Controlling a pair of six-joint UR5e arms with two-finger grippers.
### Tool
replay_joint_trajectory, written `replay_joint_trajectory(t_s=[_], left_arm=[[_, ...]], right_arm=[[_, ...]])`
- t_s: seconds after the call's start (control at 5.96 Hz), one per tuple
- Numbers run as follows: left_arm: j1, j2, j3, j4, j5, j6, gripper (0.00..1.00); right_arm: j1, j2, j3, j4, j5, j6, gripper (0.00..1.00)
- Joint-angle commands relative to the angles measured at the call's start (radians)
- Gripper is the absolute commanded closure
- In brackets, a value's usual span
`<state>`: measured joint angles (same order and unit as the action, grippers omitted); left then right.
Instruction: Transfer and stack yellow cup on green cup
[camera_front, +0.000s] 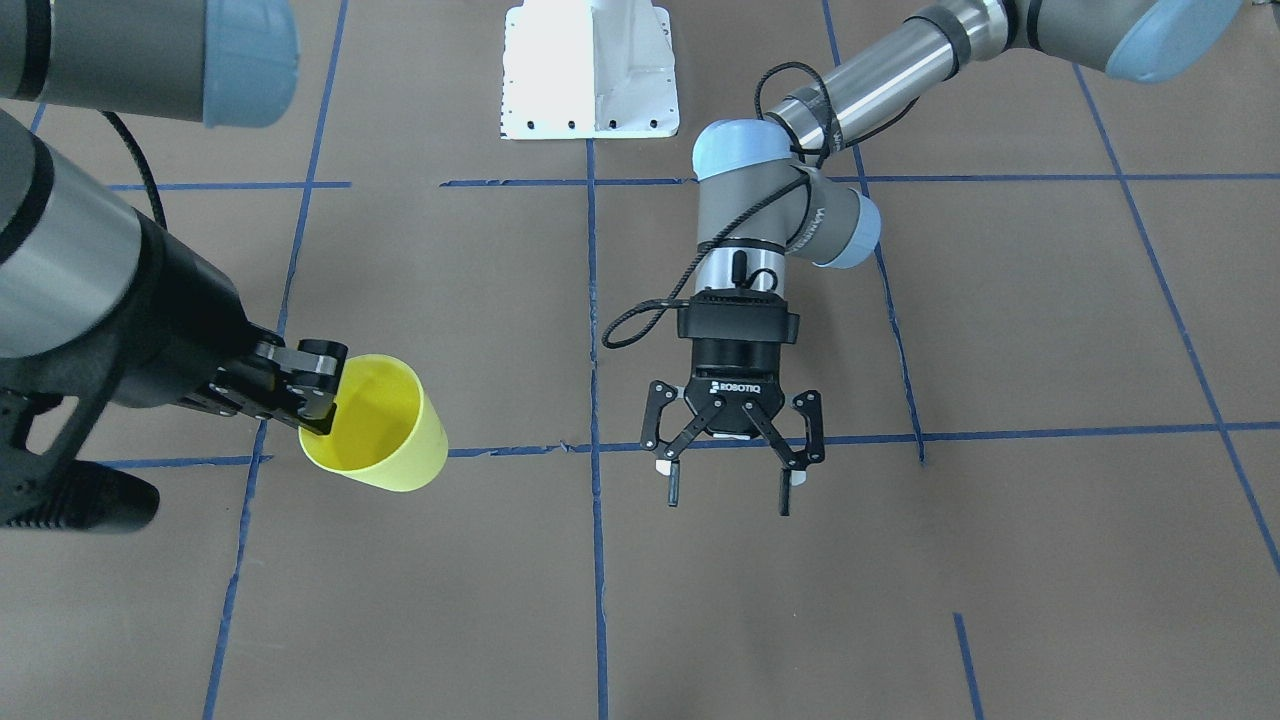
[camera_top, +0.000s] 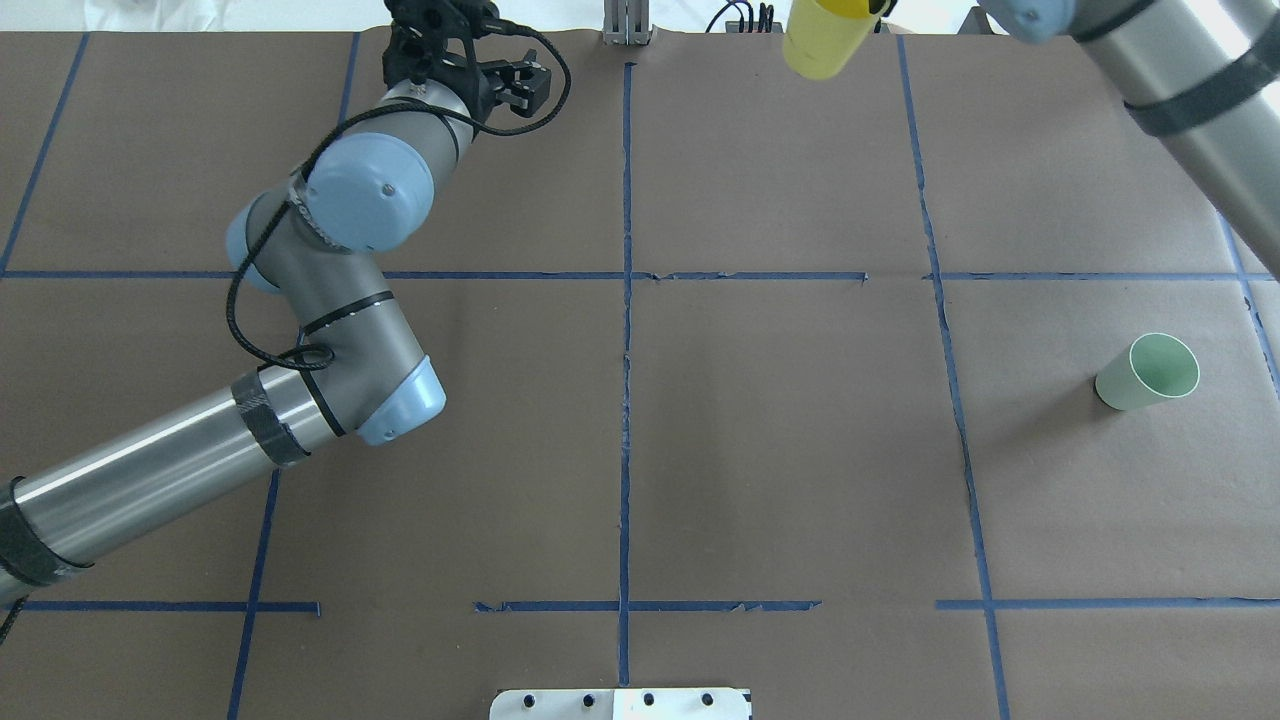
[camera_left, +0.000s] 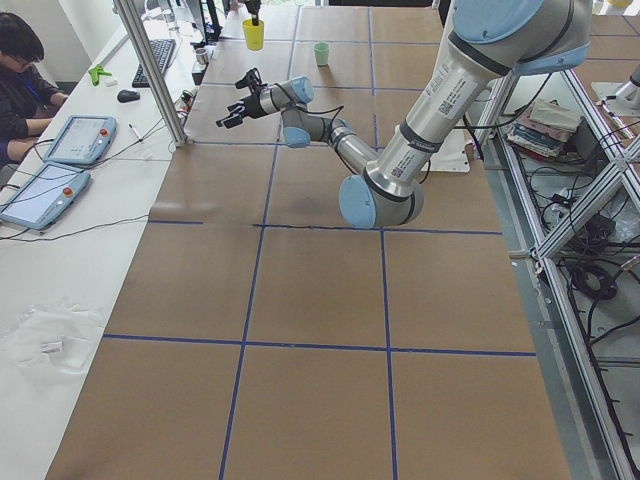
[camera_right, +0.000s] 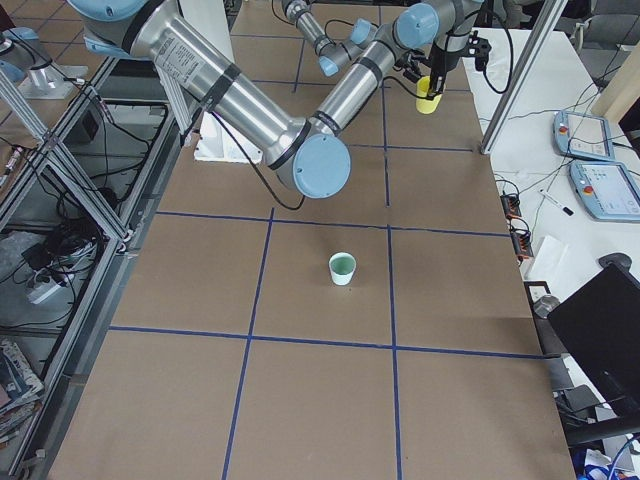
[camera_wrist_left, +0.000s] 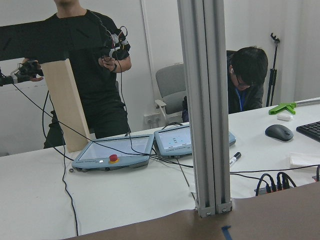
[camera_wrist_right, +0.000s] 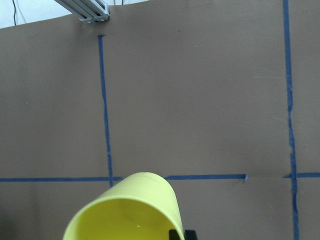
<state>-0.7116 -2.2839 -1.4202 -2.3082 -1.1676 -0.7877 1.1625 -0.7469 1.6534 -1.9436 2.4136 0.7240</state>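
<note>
The yellow cup (camera_front: 378, 425) hangs off the table in my right gripper (camera_front: 325, 398), which is shut on its rim, one finger inside and one outside. It also shows at the table's far edge in the overhead view (camera_top: 822, 38) and in the right wrist view (camera_wrist_right: 127, 210). The green cup (camera_top: 1148, 372) stands upright on the brown table, on my right side and well nearer the robot than the yellow cup; it also shows in the exterior right view (camera_right: 343, 268). My left gripper (camera_front: 729, 500) is open and empty, hovering near the far middle of the table.
The white robot base plate (camera_front: 590, 70) is at the robot's side. An aluminium post (camera_left: 150, 70) stands at the table's far edge. Beyond it is a desk with tablets (camera_right: 590, 135) and operators (camera_left: 25, 80). Blue tape lines grid the brown table (camera_top: 780, 440).
</note>
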Motion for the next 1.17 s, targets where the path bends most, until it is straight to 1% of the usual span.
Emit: replay_joint_trajectory(t_s=[0.0,0.17,0.34,0.5,0.67,0.84,1.01], left_arm=[[-0.110,0.038,-0.211,0.376,-0.270,0.002,0.00],[-0.177,0.038,-0.267,0.533,-0.464,0.002,0.00],[-0.239,0.055,-0.291,0.637,-0.650,0.001,0.00],[-0.262,0.173,-0.398,0.676,-0.764,-0.005,0.00],[-0.266,0.225,-0.437,0.675,-0.770,-0.005,0.00],[-0.266,0.224,-0.439,0.678,-0.770,-0.011,0.00],[-0.266,0.225,-0.442,0.678,-0.770,-0.012,0.00]], right_arm=[[0.014,-0.257,0.246,0.000,-0.024,-0.108,1.00],[0.026,-0.352,0.328,-0.001,-0.043,-0.179,1.00],[0.013,-0.493,0.417,-0.001,-0.109,-0.245,1.00],[0.014,-0.644,0.484,0.006,-0.122,-0.341,1.00],[0.034,-0.784,0.514,0.011,-0.120,-0.485,1.00],[0.067,-0.854,0.513,0.011,-0.119,-0.576,1.00],[0.069,-0.894,0.500,0.029,-0.117,-0.598,1.00]])
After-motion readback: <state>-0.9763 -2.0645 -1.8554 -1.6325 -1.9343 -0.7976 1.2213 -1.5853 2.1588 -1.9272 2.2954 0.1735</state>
